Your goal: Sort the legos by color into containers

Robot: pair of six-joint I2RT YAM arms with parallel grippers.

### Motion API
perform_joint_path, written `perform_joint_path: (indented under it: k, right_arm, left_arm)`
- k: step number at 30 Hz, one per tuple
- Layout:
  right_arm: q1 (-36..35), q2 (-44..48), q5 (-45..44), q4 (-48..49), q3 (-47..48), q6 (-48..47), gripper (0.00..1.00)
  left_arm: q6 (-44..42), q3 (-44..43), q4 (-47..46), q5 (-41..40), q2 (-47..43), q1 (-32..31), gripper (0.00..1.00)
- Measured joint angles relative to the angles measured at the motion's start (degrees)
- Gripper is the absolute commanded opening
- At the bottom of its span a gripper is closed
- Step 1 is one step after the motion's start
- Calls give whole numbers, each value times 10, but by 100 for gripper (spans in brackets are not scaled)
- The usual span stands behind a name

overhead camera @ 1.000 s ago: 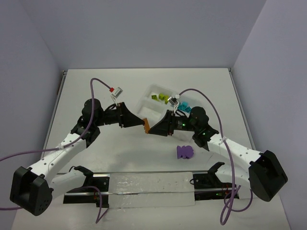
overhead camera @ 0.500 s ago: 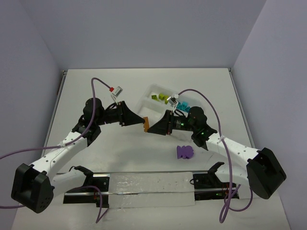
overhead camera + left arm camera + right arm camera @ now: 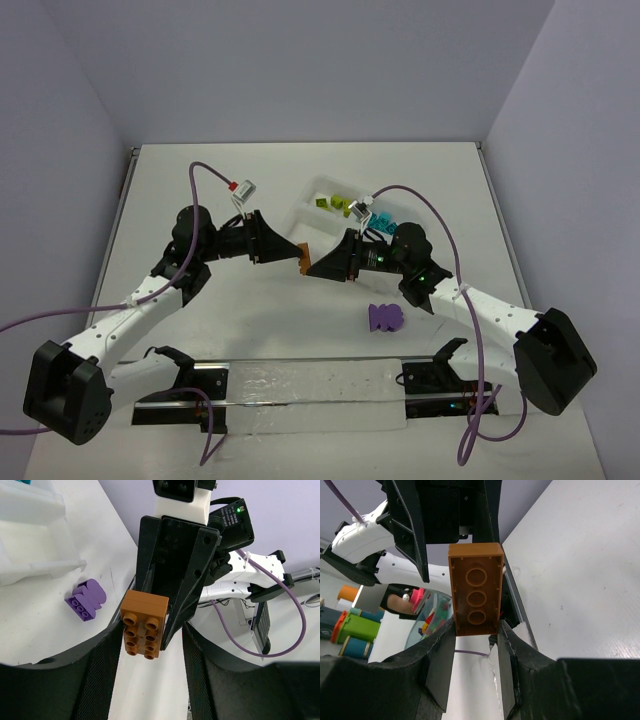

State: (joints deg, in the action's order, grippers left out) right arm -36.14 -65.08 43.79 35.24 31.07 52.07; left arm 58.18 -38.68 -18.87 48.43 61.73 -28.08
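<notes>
An orange-brown lego (image 3: 304, 259) is held in the air between my two grippers at mid-table. My right gripper (image 3: 312, 268) is shut on it; in the right wrist view the lego (image 3: 476, 590) sits clamped between the fingers of that gripper (image 3: 475, 630). My left gripper (image 3: 297, 252) faces it, open, its fingers either side of the lego (image 3: 145, 625) with gaps. A purple lego clump (image 3: 385, 317) lies on the table, also in the left wrist view (image 3: 86, 599). The white tray (image 3: 300, 215) holds lime legos (image 3: 338, 203) and teal legos (image 3: 383, 220).
A long clear strip with black brackets (image 3: 310, 385) lies along the near edge between the arm bases. Purple cables loop over both arms. The tray's corner (image 3: 35, 545) shows at the upper left of the left wrist view.
My left gripper has opened its fingers wider around the orange-brown lego. My right gripper has held the lego nearly still.
</notes>
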Motion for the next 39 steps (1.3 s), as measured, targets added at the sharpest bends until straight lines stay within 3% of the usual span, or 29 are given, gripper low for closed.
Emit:
perform_joint_path:
  k: [9, 14, 17, 20, 22, 24, 39]
  right_arm:
    - [0, 0, 3, 14, 0, 10, 0]
    - [0, 1, 6, 16, 0, 13, 0]
    - [0, 1, 6, 16, 0, 15, 0]
    - [0, 1, 7, 17, 0, 17, 0]
    - [0, 1, 8, 17, 0, 19, 0]
    - [0, 1, 9, 17, 0, 20, 0]
    - [0, -5, 31, 74, -4, 63, 0]
  left_arm:
    - [10, 16, -19, 12, 3, -3, 58]
    - [12, 17, -21, 12, 3, -3, 46]
    - [13, 17, -23, 12, 2, -3, 45]
    - [13, 19, -24, 11, -1, -3, 47]
    - [13, 21, -25, 12, -3, -3, 58]
    - [17, 22, -28, 12, -3, -3, 60]
    - [44, 36, -85, 19, -4, -3, 55]
